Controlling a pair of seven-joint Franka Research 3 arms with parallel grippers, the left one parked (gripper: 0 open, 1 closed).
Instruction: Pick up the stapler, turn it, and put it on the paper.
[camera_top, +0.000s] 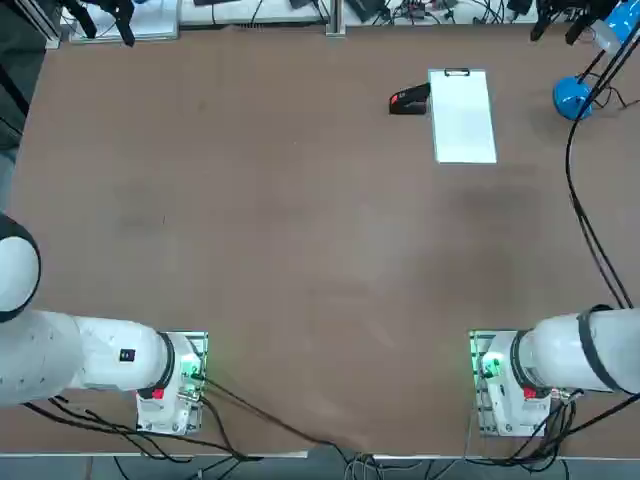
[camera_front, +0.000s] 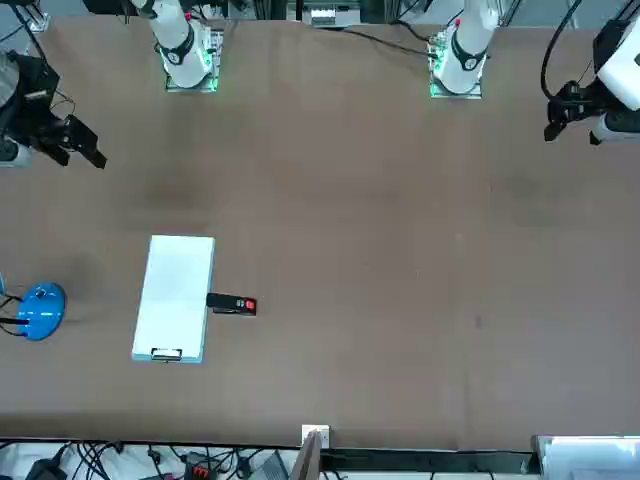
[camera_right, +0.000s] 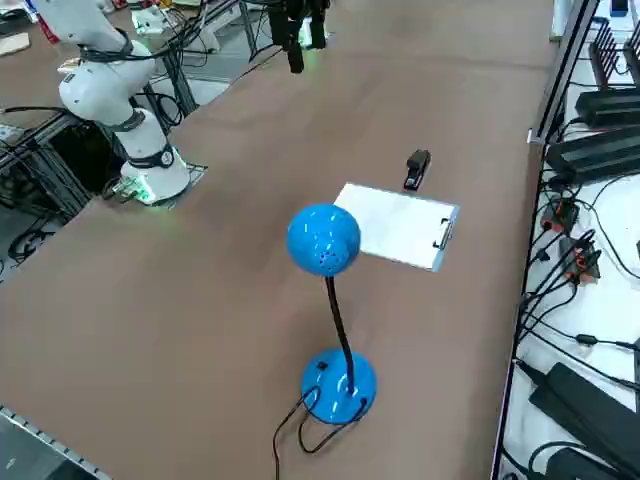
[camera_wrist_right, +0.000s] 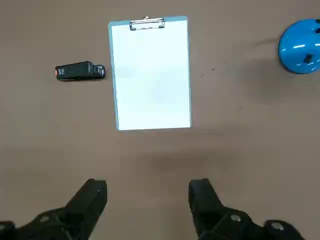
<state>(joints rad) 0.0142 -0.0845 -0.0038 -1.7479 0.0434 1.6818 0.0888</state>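
Black stapler lay on the table just left of the white paper, red-marked end pointing left. Paper's metal clip was at its far end. Right gripper hung over the right side, nearer than the paper, fingers wide open, holding nothing. Blue lamp stood right of the paper.

Table shared by overhead, front views
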